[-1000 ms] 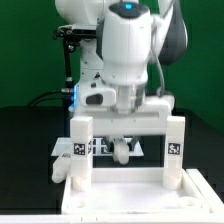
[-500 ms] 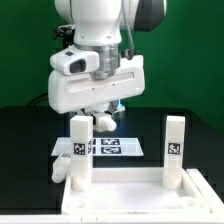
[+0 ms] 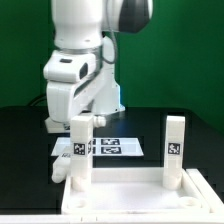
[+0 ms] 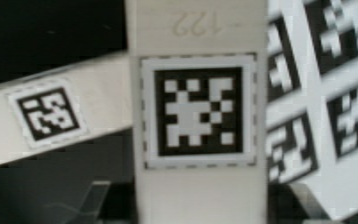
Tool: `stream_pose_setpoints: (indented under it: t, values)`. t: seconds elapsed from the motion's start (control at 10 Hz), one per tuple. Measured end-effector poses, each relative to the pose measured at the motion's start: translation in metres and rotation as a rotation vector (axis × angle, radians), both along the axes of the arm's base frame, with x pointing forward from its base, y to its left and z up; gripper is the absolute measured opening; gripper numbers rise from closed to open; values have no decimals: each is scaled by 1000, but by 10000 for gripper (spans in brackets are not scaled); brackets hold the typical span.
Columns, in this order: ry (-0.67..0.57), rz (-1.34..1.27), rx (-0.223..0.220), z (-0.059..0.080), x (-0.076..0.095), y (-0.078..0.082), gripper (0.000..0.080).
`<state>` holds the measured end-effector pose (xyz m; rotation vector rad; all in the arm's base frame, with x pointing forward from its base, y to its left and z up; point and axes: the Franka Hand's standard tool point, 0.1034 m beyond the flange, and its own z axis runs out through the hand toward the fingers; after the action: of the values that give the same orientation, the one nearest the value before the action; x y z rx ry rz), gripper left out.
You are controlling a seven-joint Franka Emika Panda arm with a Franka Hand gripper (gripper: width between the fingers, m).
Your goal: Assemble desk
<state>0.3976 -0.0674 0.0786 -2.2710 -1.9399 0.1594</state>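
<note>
The desk's tabletop panel (image 3: 125,200) lies flat at the front of the black table (image 3: 20,140), rim up. Two of its legs stand upright in the corner sockets. One leg (image 3: 80,150) is on the exterior view's left and the other leg (image 3: 175,150) is on the exterior view's right, each with a tag sticker on its face. The white arm (image 3: 80,60) leans down behind the left-hand leg, and its fingers are hidden in that view. In the wrist view a third leg (image 4: 202,100) fills the middle, tag facing the camera. The gripper (image 4: 197,205) straddles it with its jaws closed on it, a dark finger (image 4: 101,205) on either side of the bar. Another white tagged bar (image 4: 43,110) lies tilted beside the leg. The marker board (image 3: 112,146) lies flat behind the desk, between the two legs.
</note>
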Motion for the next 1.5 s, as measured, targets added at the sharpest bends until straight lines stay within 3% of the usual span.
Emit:
stream_pose_setpoints:
  t: [0.4,0.5,0.6,0.7,1.5]
  values:
    - [-2,271,40,-2,-4,-10,284]
    - [-8,480,95,-7,-7,-25,284]
    - [-8,600,126,-9,-7,-37,284]
    - [-8,646,139,-9,-7,-40,284]
    - [-8,646,139,-9,-7,-40,284]
